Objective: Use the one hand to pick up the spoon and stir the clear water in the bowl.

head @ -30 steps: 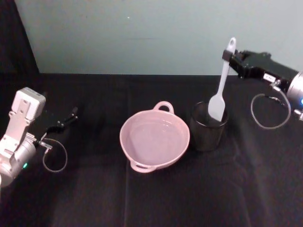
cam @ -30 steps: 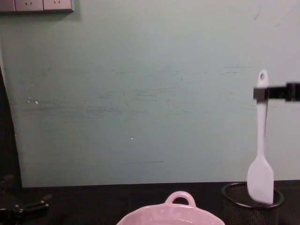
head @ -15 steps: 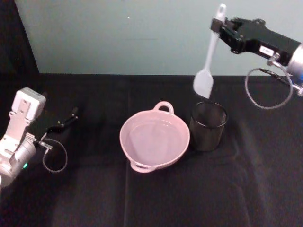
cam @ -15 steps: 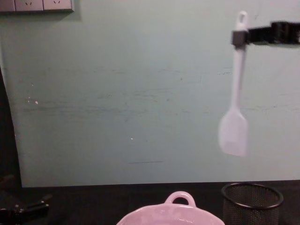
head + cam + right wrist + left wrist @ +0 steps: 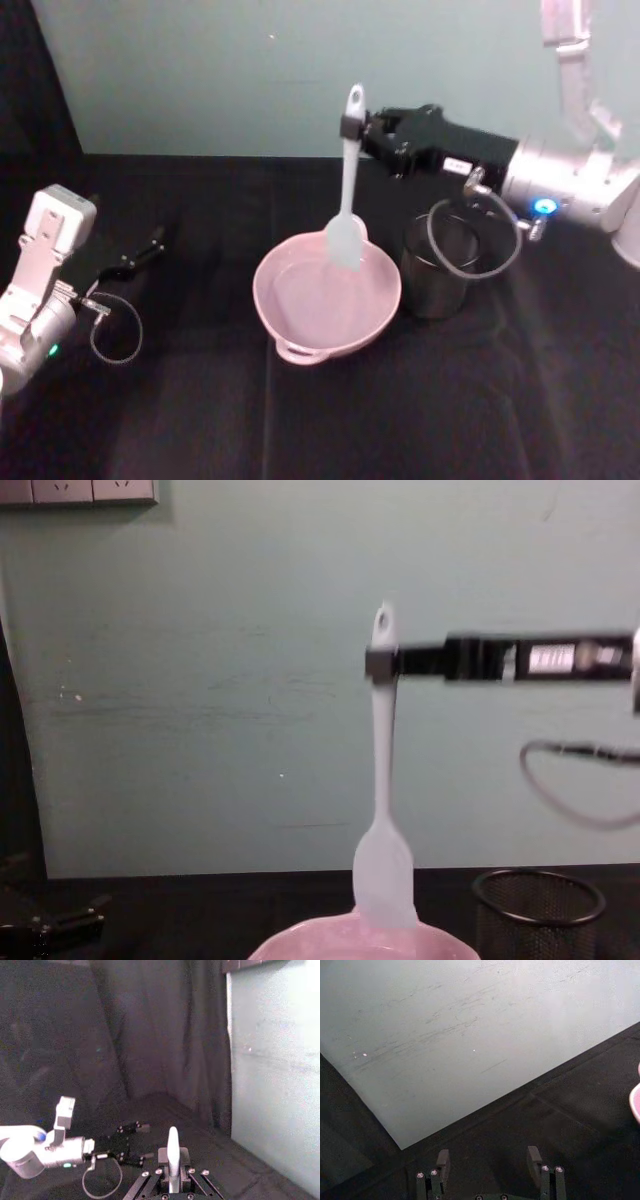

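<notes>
Over wide pale pink bowl: black two-fingered right hand clamps long white plastic spoon nr handle top, head at far rim. Left hand far left, fingers spread.

Mesh cup just beside bowl

A table draped in black cloth carries 2 vessels. The pale pink bowl sits on the cloth directly below the fingertips of the hand. It has 2 loop handles, 1 on its near rim and 1 on its far rim. The black wire-mesh cup stands upright on the cloth under the hand's body, just beside the bowl. Whether they touch cannot be told.
</notes>
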